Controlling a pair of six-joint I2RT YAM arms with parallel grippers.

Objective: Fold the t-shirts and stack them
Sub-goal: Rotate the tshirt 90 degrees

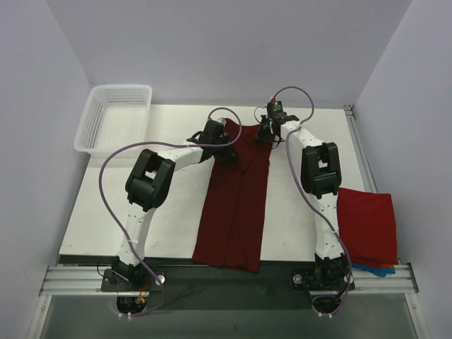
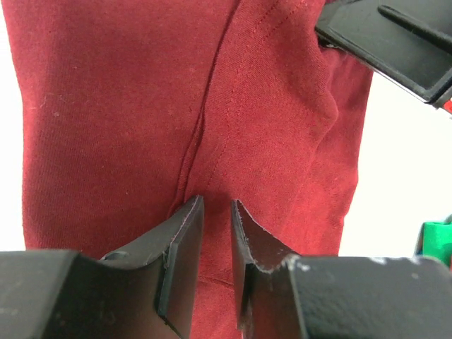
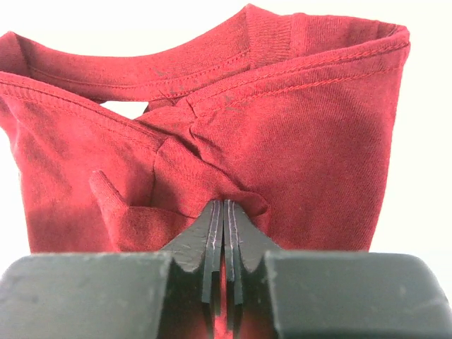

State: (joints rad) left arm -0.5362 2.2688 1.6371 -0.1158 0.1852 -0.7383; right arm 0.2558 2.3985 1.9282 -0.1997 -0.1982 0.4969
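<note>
A dark maroon t-shirt (image 1: 236, 205) lies folded into a long strip down the middle of the table, collar end at the far side. My right gripper (image 1: 267, 134) is at that far end, shut on a bunched fold of the cloth just below the collar (image 3: 212, 56); its pads (image 3: 215, 219) meet with fabric pinched at the tips (image 3: 224, 205). My left gripper (image 1: 227, 150) rests on the shirt's far left part, mostly shut, with a narrow gap (image 2: 217, 205) over flat cloth (image 2: 127, 106) beside a seam. A brighter red t-shirt (image 1: 367, 224) lies folded at the right edge.
A white mesh basket (image 1: 116, 89) stands at the back left corner. A blue-green edge of cloth (image 1: 372, 268) peeks from under the red shirt. The table's (image 1: 141, 219) near edge meets the metal rail holding both arm bases. Grey walls close in on three sides.
</note>
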